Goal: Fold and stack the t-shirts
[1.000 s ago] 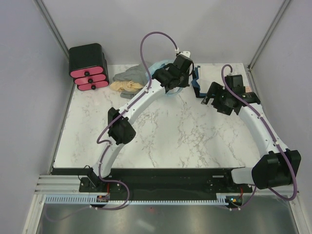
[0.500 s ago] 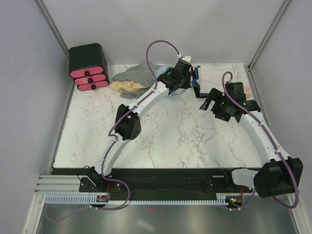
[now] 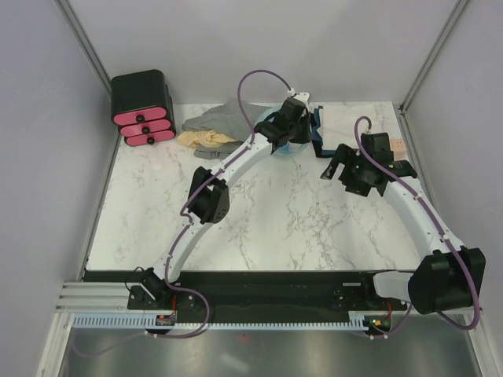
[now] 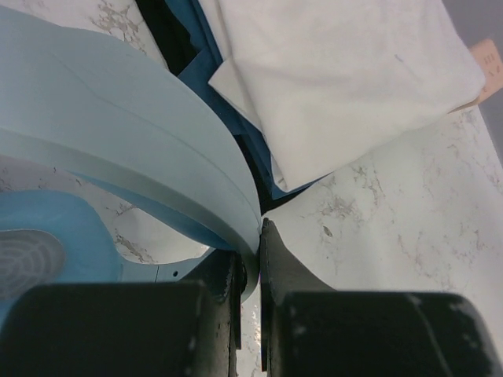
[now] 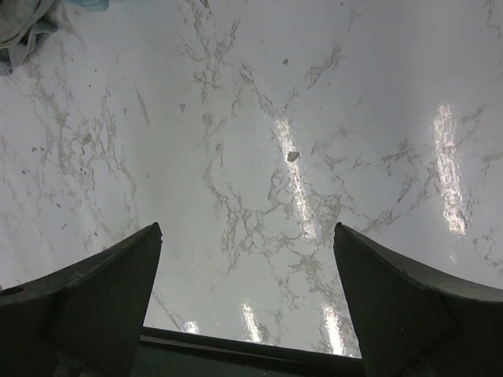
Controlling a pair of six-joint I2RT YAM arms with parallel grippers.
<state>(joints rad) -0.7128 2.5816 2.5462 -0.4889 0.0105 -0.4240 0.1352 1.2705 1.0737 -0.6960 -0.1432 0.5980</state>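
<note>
A heather-grey t-shirt (image 3: 216,119) lies crumpled at the back of the table, with a tan-yellow one (image 3: 203,139) bunched in front of it. A folded whitish t-shirt (image 4: 338,78) rests on a dark blue one (image 4: 228,106); that blue cloth (image 3: 317,135) shows just right of my left gripper (image 3: 292,140). The left gripper (image 4: 258,236) is shut on the edge of a light-blue shirt. My right gripper (image 3: 334,165) hangs open over bare marble, its fingers (image 5: 86,290) wide apart with nothing between them (image 5: 247,251). A corner of the grey shirt (image 5: 20,27) shows far left.
A black box with pink drawers (image 3: 143,110) stands at the back left corner. The light-blue shirt hangs under the left wrist. A small pinkish tag (image 3: 399,144) lies near the right edge. Grey walls close in both sides and the back.
The left arm has swung a little to the right, carrying the pinched shirt toward the blue and whitish shirts. The right gripper has shifted slightly and stays open.
</note>
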